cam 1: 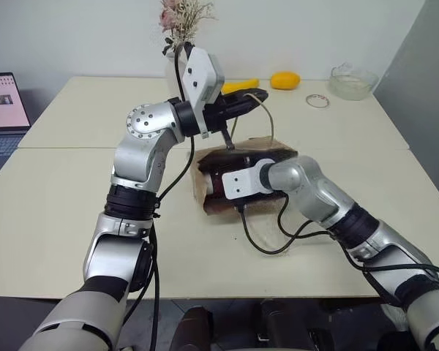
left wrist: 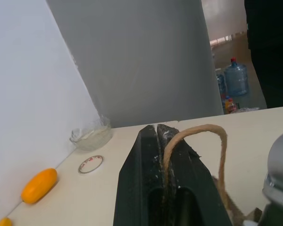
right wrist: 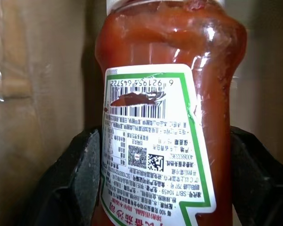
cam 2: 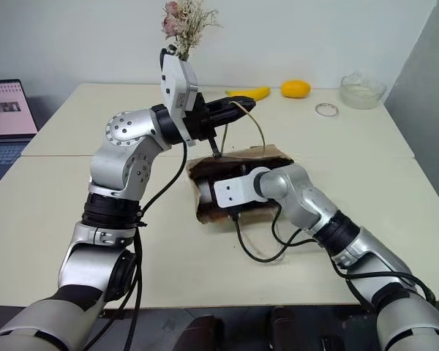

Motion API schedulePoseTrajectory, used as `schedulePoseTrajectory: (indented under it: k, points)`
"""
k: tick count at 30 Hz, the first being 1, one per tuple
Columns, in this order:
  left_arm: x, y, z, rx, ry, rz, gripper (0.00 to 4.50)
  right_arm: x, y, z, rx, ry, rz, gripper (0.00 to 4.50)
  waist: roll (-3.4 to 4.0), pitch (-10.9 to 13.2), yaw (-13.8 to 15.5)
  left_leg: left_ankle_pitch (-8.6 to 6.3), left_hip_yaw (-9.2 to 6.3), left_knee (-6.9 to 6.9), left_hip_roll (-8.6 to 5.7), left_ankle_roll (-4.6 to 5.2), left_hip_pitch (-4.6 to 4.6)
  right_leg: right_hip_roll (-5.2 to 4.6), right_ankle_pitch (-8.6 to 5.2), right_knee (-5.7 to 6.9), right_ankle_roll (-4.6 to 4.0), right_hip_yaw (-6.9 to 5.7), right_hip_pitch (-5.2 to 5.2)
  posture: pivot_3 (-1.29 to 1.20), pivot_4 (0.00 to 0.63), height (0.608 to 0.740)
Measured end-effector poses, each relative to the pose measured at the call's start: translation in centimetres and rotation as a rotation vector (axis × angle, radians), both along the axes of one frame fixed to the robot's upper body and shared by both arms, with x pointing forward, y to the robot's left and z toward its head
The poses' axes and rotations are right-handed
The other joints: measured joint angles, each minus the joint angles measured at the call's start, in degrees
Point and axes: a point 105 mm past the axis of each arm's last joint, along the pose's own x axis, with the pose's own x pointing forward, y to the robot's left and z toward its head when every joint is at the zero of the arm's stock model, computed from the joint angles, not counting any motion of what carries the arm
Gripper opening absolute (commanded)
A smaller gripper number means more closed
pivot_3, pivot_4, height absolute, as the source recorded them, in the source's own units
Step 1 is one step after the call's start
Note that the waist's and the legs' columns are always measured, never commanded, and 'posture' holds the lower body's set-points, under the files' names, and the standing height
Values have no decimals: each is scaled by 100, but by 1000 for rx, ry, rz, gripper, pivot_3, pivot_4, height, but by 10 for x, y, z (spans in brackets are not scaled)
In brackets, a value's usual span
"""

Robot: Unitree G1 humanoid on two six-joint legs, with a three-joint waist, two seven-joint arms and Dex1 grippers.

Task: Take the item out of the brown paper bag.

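Right wrist view: our right fingers flank the bottle inside the bag; whether they grip it we cannot tell. Our left fingers pinch its handle shut.

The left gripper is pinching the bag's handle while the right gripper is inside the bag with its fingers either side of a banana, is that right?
Not quite. The left gripper does pinch the brown paper bag's handle, but the right gripper inside it has its fingers either side of a dark-red bottle with a white label, as the right wrist view shows. The banana lies on the table.
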Motion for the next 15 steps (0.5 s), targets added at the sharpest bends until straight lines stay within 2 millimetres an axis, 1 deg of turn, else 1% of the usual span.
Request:
schedulePoseTrajectory:
  k: [2,6,8,11,13,15]
  points:
    - [2,1,-2,4,3,9,0,-4,-4,11,23,-8,10,3198,0,0,0,0,0,0,-1,0,1,0,0,-1,0,-1,2,0,150,740]
    - [5,2,-4,12,0,21,0,-10,-15,15,35,27,9,3198,-1,0,0,0,3,0,-2,0,0,0,0,-3,0,-1,1,0,150,740]
    - [6,3,-6,17,0,31,0,-16,-21,20,54,46,20,3198,-1,1,2,0,3,-1,-2,0,0,-1,0,-5,0,-2,1,0,150,740]
    - [10,5,-9,19,6,46,0,-27,-29,34,97,75,49,3197,-2,1,3,0,3,-1,-1,0,0,0,0,-5,1,-3,2,0,150,740]
    - [11,5,-9,21,5,54,0,-37,-31,42,142,113,81,3197,-2,1,3,0,1,-1,0,0,0,0,0,-5,1,-3,2,0,150,740]
    - [12,6,-9,24,1,63,0,-45,-33,47,183,155,108,3197,-2,1,4,0,0,-1,0,0,1,0,0,-5,1,-2,3,0,150,740]
